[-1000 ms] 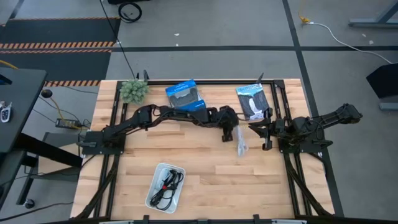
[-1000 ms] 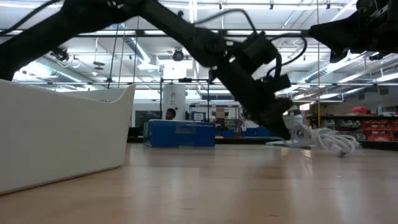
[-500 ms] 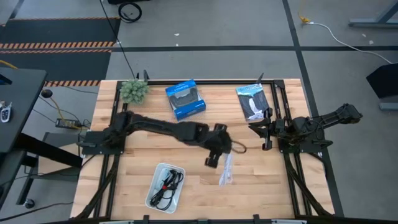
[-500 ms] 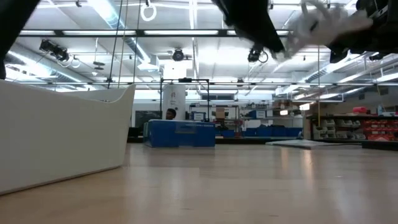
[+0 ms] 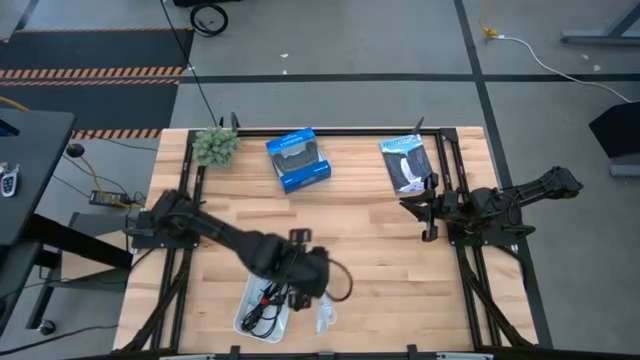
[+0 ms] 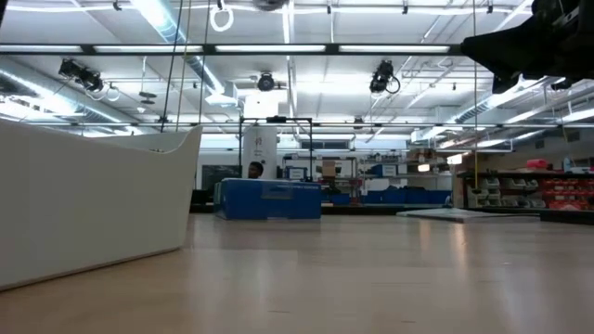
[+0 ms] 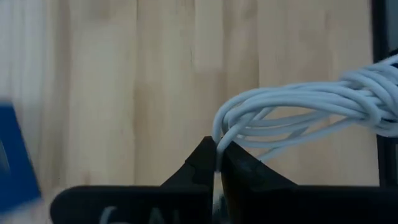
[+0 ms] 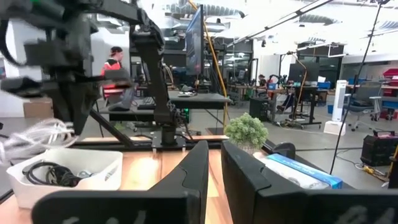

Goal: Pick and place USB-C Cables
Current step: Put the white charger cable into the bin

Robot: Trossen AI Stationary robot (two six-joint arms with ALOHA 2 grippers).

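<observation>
My left gripper [image 5: 312,298] is shut on the white USB-C cable bundle [image 5: 325,318], just right of the white tray [image 5: 248,290] near the table's near edge. The left wrist view shows the looped bundle [image 7: 311,106] beyond my fingers [image 7: 216,163]. Black cables [image 5: 268,300], one with a red mark, lie in the tray. I cannot make out the pale grey cable. My right gripper [image 5: 425,215] waits at the table's right side with its fingers [image 8: 214,165] nearly together and touches nothing. My left gripper pinches a strand at one end of the white bundle [image 7: 217,142] between its two fingertips. It comes from above, pointing down. The coil [image 5: 326,320] hangs beyond the fingers, lifted clear of the table, with its loops slack.
A blue box [image 5: 298,158] and a black packet [image 5: 407,163] lie along the far edge, and a small green plant [image 5: 215,145] stands at the far left corner. The tray's wall [image 6: 93,204] fills the left of the low view. Bare wood lies in the table's middle.
My left gripper has lifted the white cable bundle off the table from near the black packet. It has carried it toward the near edge and leftward to the tray's right rim, staying shut on it. The bundle has risen out of the low view.
</observation>
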